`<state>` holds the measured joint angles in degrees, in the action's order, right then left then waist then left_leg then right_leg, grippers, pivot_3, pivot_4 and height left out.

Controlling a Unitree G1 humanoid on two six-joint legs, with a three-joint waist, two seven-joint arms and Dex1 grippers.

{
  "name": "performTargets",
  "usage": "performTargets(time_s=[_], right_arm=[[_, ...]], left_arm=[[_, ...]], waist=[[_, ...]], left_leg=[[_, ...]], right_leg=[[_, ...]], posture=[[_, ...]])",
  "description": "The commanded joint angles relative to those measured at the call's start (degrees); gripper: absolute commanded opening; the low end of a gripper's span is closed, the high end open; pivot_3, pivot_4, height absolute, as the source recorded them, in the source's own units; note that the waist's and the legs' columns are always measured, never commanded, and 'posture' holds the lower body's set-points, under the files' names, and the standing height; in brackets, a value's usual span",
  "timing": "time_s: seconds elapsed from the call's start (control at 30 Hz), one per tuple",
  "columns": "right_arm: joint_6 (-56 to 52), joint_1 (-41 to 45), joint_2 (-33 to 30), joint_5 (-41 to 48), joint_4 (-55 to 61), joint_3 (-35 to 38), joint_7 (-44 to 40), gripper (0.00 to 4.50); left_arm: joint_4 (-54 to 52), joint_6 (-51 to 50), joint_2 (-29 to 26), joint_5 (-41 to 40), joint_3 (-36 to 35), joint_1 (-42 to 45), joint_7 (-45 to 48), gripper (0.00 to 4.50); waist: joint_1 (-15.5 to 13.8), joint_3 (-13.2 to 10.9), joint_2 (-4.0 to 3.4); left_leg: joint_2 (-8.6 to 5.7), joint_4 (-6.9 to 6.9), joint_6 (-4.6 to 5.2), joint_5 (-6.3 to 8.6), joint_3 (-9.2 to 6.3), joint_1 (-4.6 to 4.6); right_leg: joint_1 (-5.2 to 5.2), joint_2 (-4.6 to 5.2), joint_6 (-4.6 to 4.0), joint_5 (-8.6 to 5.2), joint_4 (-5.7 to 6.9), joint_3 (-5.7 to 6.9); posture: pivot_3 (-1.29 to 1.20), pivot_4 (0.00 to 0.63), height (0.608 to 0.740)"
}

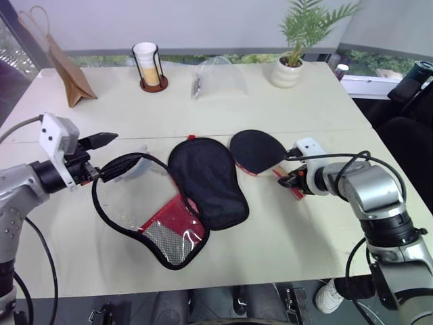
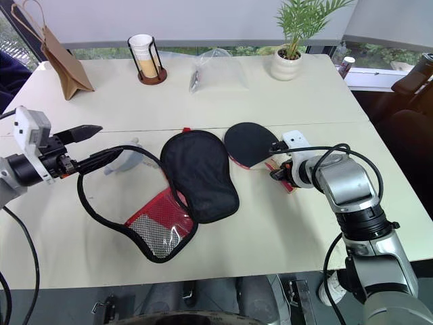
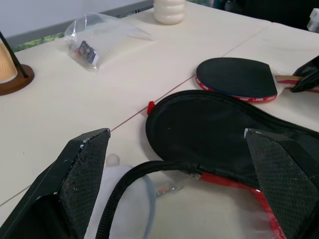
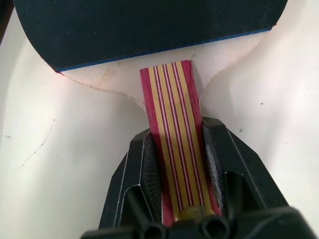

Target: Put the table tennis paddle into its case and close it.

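Right pincer [image 4: 174, 164] clenched on striped wooden handle of rubber-faced table tennis paddle [image 1: 257, 150] mid-frame, left pincer [image 1: 107, 154] released beside unzipped black fabric case [image 1: 206, 179], matte cream worktop [image 1: 284, 230]

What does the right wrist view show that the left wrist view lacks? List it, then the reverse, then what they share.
Right wrist view only: the fine stripes on the handle of the table tennis paddle.

Left wrist view only: the open left tool, the open case, a plastic bag, and a cup in a wire holder.

Both: the right tool closed on the paddle's handle, the paddle's black face and the white table.
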<state>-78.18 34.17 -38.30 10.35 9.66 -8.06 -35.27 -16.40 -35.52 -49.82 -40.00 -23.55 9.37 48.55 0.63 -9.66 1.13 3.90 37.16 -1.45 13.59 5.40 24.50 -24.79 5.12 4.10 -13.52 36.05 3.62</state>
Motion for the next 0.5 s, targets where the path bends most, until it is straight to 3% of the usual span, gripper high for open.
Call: performTargets(time_s=[0.03, 0.3, 0.5], right_arm=[[-2.0, 5.0, -1.5, -0.4, -1.2, 4.3, 2.8, 0.84], [-13.9, 13.9, 2.0, 4.2, 4.2, 6.6, 5.3, 0.84], [-14.3, 15.2, 2.6, 14.4, 7.7, 5.1, 7.4, 0.84]], left_arm=[[-0.6, 1.5, -0.1, 0.2, -0.2, 1.5, 0.3, 4.50], [3.1, 2.7, 0.4, 1.8, 3.3, 6.3, 1.9, 4.50], [5.8, 3.8, 1.3, 3.0, 6.0, 9.8, 3.2, 4.50]], waist=[[0.0, 0.0, -0.04], [0.3, 0.0, -0.07], [0.1, 0.0, -0.08]], left_leg=[[0.00, 0.00, 0.00, 0.00, 0.01, 0.01], [0.01, -0.09, 0.01, 0.00, 0.01, 0.12], [0.02, -0.09, 0.02, -0.01, 0.02, 0.14]], right_leg=[[-0.02, 0.00, 0.00, 0.00, 0.00, -0.01], [-0.19, -0.06, 0.05, 0.02, 0.05, -0.02], [-0.20, -0.08, 0.08, 0.04, 0.07, -0.02]], posture=[[0.00, 0.150, 0.740], [0.00, 0.150, 0.740], [0.00, 0.150, 0.740]])
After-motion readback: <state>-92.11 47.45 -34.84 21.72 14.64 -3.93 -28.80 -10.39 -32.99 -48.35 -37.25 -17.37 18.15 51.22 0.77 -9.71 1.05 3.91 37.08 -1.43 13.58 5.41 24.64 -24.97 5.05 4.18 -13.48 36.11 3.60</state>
